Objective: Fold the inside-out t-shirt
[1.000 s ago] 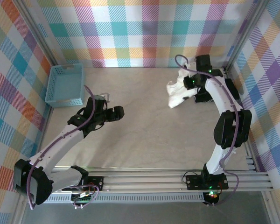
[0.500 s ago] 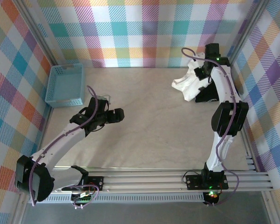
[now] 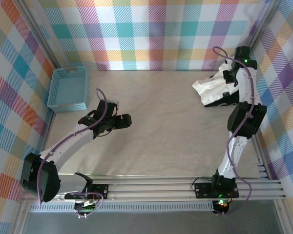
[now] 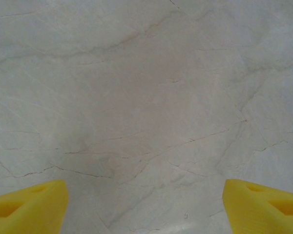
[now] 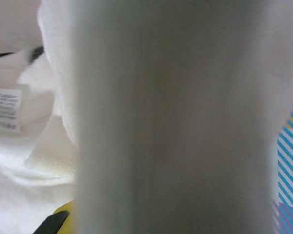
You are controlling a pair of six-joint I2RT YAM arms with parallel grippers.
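Note:
The inside-out t-shirt [image 3: 211, 88] is a bunched white heap at the table's back right corner, lying partly on a black garment [image 3: 220, 104]. My right gripper [image 3: 228, 77] is shut on the t-shirt's upper part. In the right wrist view the white cloth [image 5: 171, 122] hangs close before the lens, its tag [image 5: 5, 109] shows at the left, and a bit of one yellow finger [image 5: 63, 219] peeks out below. My left gripper [image 3: 128, 121] hovers over the table left of centre, open, yellow fingers [image 4: 29, 207] wide apart above bare marbled tabletop [image 4: 146, 97].
A blue basket [image 3: 68, 87] stands at the back left. Checked walls and metal frame posts close in the table on three sides; the right arm stands close to the right wall [image 3: 278, 73].
The right arm has carried the t-shirt rightward and back into the far right corner, over the black garment. The left arm has shifted only slightly.

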